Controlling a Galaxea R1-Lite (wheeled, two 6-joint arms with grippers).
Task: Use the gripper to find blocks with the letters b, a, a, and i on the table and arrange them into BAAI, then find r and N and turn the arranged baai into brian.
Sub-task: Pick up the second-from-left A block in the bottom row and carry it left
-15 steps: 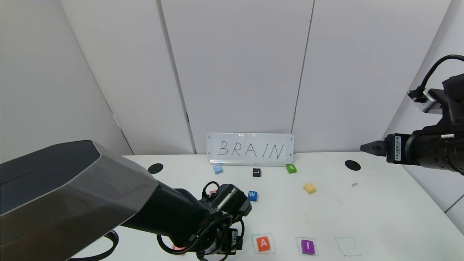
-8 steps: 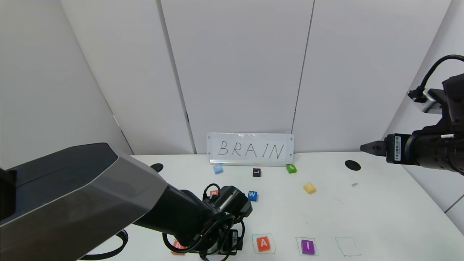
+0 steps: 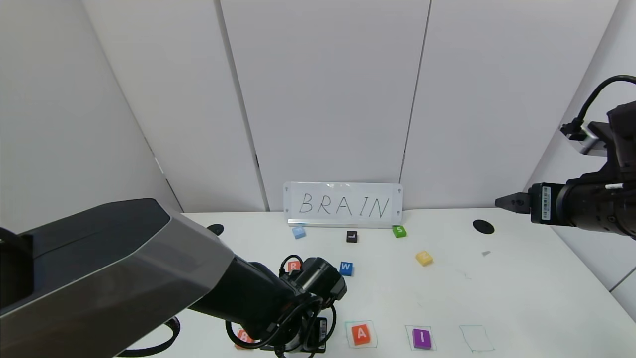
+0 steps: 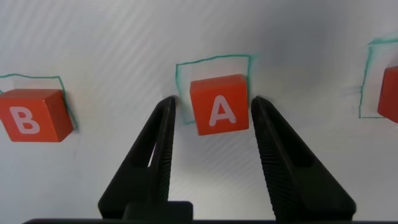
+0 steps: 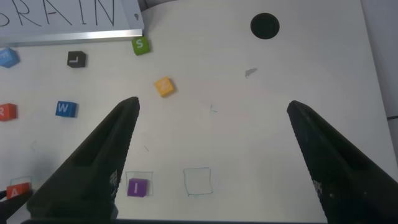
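Tabletop first: the large white rectangular table (image 3: 497,293) carries a row of thin green-drawn squares along its near edge. Over the last second we see the bulky grey-and-black left arm lower slightly, uncovering more of the small orange-red R block (image 3: 293,266) beside the blue W block (image 3: 346,268) and the orange-red B block (image 3: 243,335) at the row's left end. The left gripper (image 4: 211,115) hangs low over the second square, jaws spread, straddling an orange-red A block (image 4: 219,104) without touching it, so we judge this A as about to be grasped. The second orange-red A block (image 3: 360,334) and the purple I block (image 3: 422,338) sit in their squares, so BAAI reads complete. The yellow N block (image 3: 424,257) lies further back. The right gripper (image 5: 211,155) waits high on the right, jaws wide and empty.
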